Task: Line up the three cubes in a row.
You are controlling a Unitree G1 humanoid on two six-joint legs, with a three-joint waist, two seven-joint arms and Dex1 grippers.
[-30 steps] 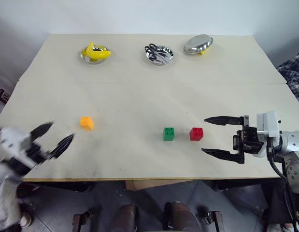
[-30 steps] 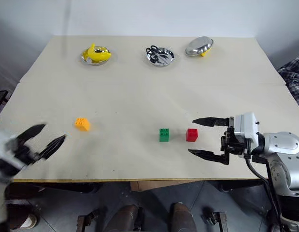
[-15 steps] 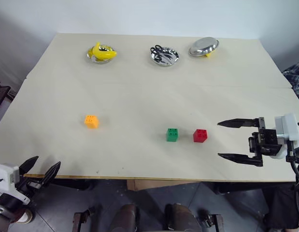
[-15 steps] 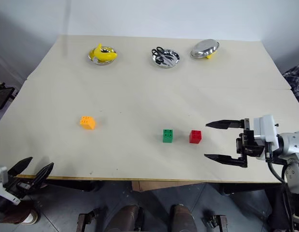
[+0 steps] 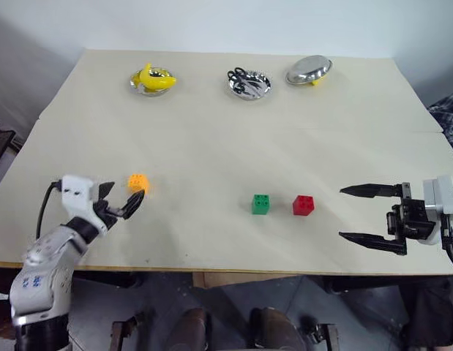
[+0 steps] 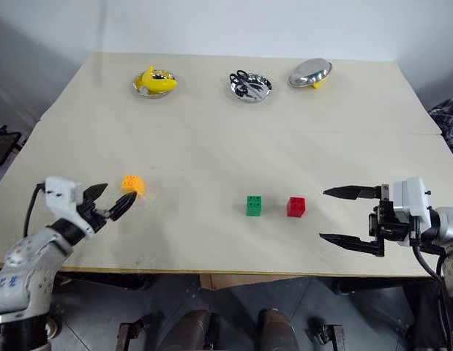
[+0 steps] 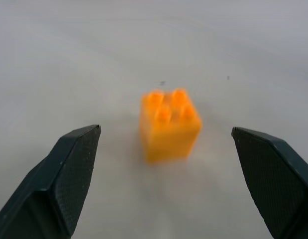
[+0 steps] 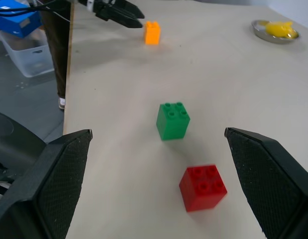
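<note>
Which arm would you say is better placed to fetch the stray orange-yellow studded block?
The left: its open gripper faces the orange-yellow studded plastic block, which sits just beyond its fingertips. The right gripper waits beyond the red block.

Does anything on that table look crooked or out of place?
Yes: the far right metal bowl is tipped up on something yellow beneath it, not sitting flat. The orange cube also stands well apart from the green cube and red cube.

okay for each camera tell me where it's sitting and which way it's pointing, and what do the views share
Head views: up high, facing forward and down over the table; both arms show.
Left wrist view: along the open left tool toward the orange cube.
Right wrist view: along the open right tool toward the green cube and red cube.
Shared: the orange cube.
</note>
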